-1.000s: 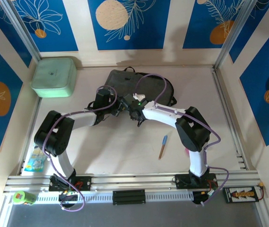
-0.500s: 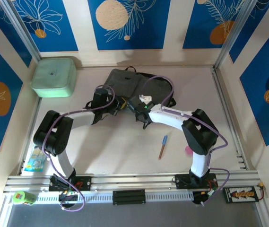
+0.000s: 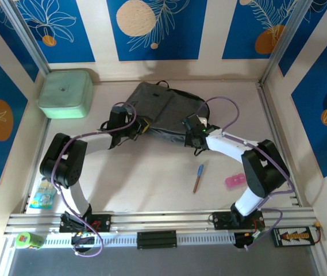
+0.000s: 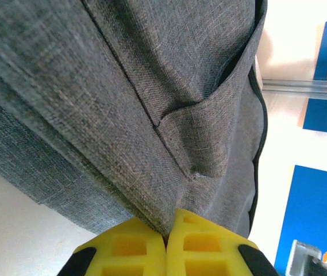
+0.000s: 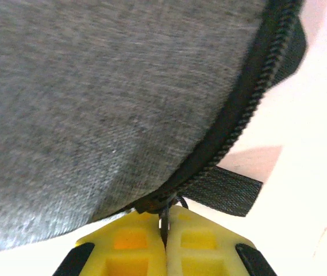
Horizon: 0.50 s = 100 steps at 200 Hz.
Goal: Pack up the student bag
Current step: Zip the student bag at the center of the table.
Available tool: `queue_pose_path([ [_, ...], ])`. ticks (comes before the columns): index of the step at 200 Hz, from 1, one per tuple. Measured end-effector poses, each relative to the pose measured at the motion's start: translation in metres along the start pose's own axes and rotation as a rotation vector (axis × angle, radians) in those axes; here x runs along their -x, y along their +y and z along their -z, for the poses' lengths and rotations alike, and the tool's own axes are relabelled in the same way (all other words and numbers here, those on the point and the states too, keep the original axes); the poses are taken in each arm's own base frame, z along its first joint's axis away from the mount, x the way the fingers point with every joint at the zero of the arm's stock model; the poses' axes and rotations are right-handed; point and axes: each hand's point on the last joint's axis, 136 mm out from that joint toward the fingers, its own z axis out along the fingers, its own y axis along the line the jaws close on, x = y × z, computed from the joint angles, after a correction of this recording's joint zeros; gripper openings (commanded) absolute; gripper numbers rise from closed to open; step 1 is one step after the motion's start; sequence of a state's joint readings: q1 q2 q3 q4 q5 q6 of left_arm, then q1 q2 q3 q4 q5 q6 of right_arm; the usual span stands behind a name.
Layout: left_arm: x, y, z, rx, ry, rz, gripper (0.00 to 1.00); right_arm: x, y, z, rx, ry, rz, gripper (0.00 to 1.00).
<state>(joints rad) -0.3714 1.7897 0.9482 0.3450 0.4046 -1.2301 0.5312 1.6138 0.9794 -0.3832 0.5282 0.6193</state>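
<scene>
The soft dark grey fabric backpack (image 3: 163, 106) lies flat at 12 o'clock on the table (image 3: 152, 184), well apart from the mint-green rounded square box (image 3: 65, 93) at 10 o'clock. The left gripper (image 4: 166, 230) has its yellow pads (image 4: 129, 244) clamped on a fold at the bag's 7 o'clock edge, probably to anchor it. The right gripper (image 5: 166, 221), at the 4 o'clock corner, pinches the black zipper pull (image 5: 162, 210), likely so the zip runs against a held bag. A blue pen (image 3: 198, 178) and a pink block (image 3: 235, 181) lie at 5 o'clock, unpacked.
</scene>
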Motion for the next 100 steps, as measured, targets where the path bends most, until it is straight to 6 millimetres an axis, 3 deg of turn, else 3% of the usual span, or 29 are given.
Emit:
queue_pose_path([
  [28, 0.015, 0.002, -0.007, 0.028, -0.004, -0.028, 0.02, 0.006, 0.015, 0.014, 0.167, 0.0, 0.039, 0.0],
  [64, 0.045, -0.005, -0.011, 0.055, -0.033, -0.102, 0.37, 0.009, 0.044, 0.026, 0.393, 0.04, 0.058, 0.0],
  [100, 0.064, 0.004, 0.001, 0.114, -0.075, -0.154, 0.44, -0.002, 0.087, 0.031, 0.585, 0.12, 0.092, 0.0],
])
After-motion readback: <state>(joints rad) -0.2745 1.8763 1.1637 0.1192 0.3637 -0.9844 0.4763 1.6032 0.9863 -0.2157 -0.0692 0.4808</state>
